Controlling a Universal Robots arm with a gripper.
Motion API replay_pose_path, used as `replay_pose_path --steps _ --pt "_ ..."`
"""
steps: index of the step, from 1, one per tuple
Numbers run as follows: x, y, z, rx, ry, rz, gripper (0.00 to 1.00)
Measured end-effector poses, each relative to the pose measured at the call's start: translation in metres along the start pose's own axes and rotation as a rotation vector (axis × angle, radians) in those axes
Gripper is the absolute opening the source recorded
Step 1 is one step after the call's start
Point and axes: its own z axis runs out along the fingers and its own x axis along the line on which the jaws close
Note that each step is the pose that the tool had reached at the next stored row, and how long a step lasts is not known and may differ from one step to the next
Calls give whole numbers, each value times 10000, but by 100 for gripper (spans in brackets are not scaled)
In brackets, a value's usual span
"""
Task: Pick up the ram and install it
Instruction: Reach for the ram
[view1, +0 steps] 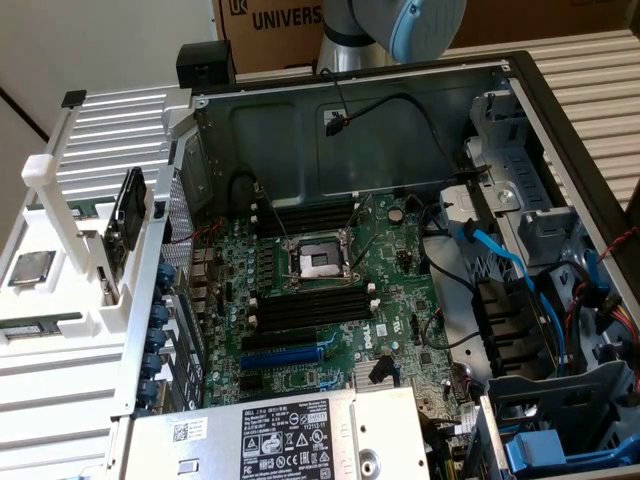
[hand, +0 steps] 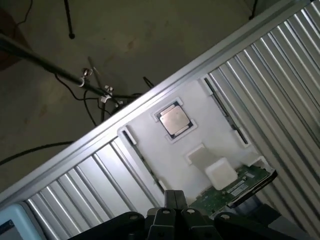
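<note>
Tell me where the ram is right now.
In the exterior view, the ram stands on its long edge in the white holder at the view's far left, outside the open computer case, just in front of the square silver CPU chip.

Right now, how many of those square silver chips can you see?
1. The silver chip lies in a recess of the white holder at the exterior view's left, outside the computer case. Others may be hidden inside the case.
</note>
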Motion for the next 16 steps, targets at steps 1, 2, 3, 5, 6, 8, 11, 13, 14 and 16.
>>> replay_pose_path --steps 1,2,3,5,6,8,11,13,14,16 --pt "0 0 1 -8 1 -175 10" --pt "0 0 3 -15 2 -354 10" --pt "0 0 5 -22 2 -540 10" --pt "0 0 11 -52 6 -1274 10" --pt "0 0 12 -60 8 -1454 10" --pt "1 0 18 -82 11 -2004 10" --pt "1 0 23 -104 16 -2559 10" --pt "1 0 26 -118 19 -2929 10" --pt "1 0 27 -125 20 -3105 10" --pt "2 0 33 -154 28 -3829 10"
